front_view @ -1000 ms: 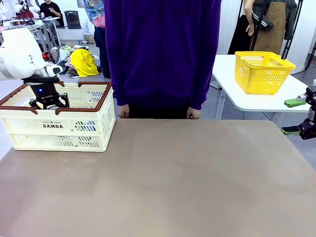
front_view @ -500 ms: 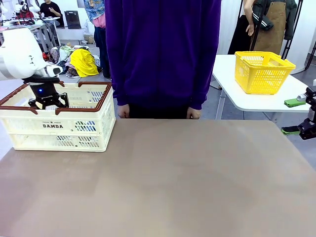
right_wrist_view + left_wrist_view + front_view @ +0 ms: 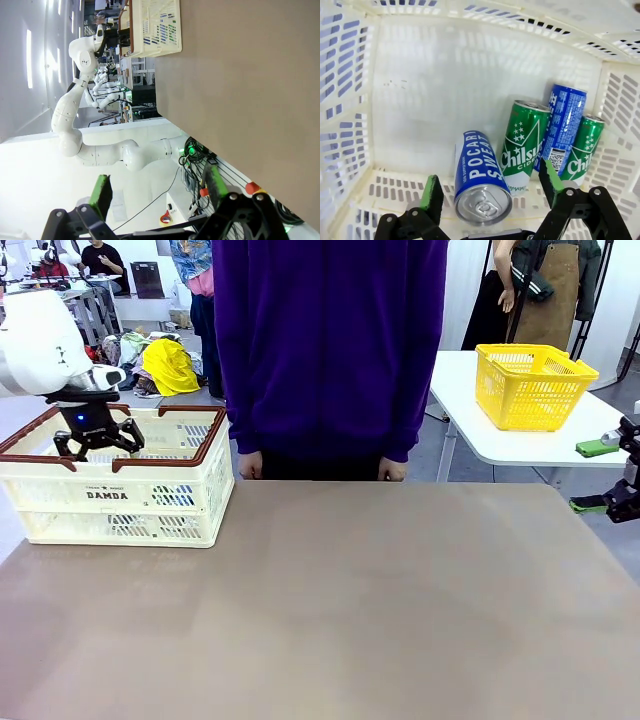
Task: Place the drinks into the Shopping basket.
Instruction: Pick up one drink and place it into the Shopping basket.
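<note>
Left claw: the black two-finger left claw with green pads (image 3: 96,444) sits at upper left of the front view, over the basket's opening; its fingers stand wide apart and hold nothing, and in the left wrist view (image 3: 490,200) they straddle a can without touching it.
What has just changed: a second ago this claw was only about half open; it has now opened fully, with its fingers splayed.
Meaning for the task: this reads as a release already made, the arm drawing back out.
Shopping basket: the large cream-white slotted plastic basket with brown rim and "DAMDA" print (image 3: 120,510) stands on the brown bench (image 3: 330,610) at its far left corner.
Drinks: in the left wrist view four cans lie on the basket floor at lower right: a blue metal can with white "POCARI SWEAT" print (image 3: 477,170), silver end toward the camera, a green can with white "Chilsung" lettering (image 3: 525,142) just beside it, a second blue can (image 3: 562,125), and a second green can (image 3: 582,150) against the slotted wall.
Right claw: the right claw (image 3: 157,200) hangs off the bench's right edge, fingers apart and empty.
Person: a person in a purple top (image 3: 330,350) stands at the far side, hands at the bench edge.
Progress: no can lies on the bench in the front view, so the task looks finished or nearly so.
</note>
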Tool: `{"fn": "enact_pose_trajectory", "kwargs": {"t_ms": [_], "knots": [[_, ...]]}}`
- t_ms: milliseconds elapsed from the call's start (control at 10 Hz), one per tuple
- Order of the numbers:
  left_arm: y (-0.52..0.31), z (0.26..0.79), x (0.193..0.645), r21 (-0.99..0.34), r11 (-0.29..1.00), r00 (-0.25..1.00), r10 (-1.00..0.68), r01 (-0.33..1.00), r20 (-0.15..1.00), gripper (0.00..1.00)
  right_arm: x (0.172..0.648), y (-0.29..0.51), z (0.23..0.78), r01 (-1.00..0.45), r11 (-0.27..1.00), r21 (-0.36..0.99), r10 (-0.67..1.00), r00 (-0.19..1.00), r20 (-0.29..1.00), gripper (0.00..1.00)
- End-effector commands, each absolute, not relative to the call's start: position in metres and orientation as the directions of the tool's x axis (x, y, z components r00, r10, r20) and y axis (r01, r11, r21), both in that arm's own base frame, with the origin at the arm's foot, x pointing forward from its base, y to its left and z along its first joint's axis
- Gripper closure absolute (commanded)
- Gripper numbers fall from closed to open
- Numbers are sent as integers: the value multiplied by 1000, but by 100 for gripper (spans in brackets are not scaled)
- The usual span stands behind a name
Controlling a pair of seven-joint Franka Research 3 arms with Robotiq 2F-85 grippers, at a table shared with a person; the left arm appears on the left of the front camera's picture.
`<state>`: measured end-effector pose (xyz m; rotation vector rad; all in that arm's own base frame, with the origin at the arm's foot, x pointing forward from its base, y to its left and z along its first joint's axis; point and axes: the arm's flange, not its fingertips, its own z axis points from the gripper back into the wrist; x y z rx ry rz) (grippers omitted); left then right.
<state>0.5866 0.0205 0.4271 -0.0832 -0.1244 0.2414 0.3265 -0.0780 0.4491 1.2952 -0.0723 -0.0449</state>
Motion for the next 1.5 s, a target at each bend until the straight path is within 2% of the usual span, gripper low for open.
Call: {"fn": "enact_pose_trajectory", "kwargs": {"t_ms": [0, 200, 400, 500, 600, 700, 800, 1000, 1100, 1200, 1400], "knots": [[20, 449, 577, -113, 961, 950, 269, -253, 161, 0, 327, -77, 452, 2, 260, 966, -77, 997, 19, 0], [24, 506, 566, -135, 958, 929, 281, -254, 242, 0, 327, -77, 452, 2, 260, 966, -77, 997, 19, 0], [13, 598, 541, -163, 954, 901, 293, -253, 320, 0, 327, -77, 452, 2, 260, 966, -77, 997, 19, 0], [2, 633, 526, -215, 946, 893, 304, -241, 332, 0, 327, -77, 452, 2, 260, 966, -77, 997, 19, 0], [-15, 663, 503, -307, 927, 908, 306, -215, 287, 0, 327, -77, 452, 2, 260, 966, -77, 997, 19, 0], [-25, 670, 488, -396, 903, 925, 281, -165, 256, 0, 327, -77, 452, 2, 260, 966, -77, 997, 19, 0], [-36, 672, 463, -515, 856, 941, 211, -46, 266, 0, 327, -77, 452, 2, 260, 966, -77, 997, 19, 0], [-49, 660, 414, -710, 689, 944, 119, 144, 307, 0, 327, -77, 452, 2, 260, 966, -77, 997, 19, 0], [-45, 650, 391, -787, 590, 950, 103, 180, 294, 0, 327, -77, 452, 2, 260, 966, -77, 997, 19, 0], [-31, 638, 372, -800, 562, 969, -13, 210, 246, 0, 327, -77, 452, 2, 260, 966, -77, 997, 19, 0], [17, 606, 347, -897, 399, 981, -35, 188, 189, 0, 327, -77, 452, 2, 260, 966, -77, 997, 19, 0]]}}
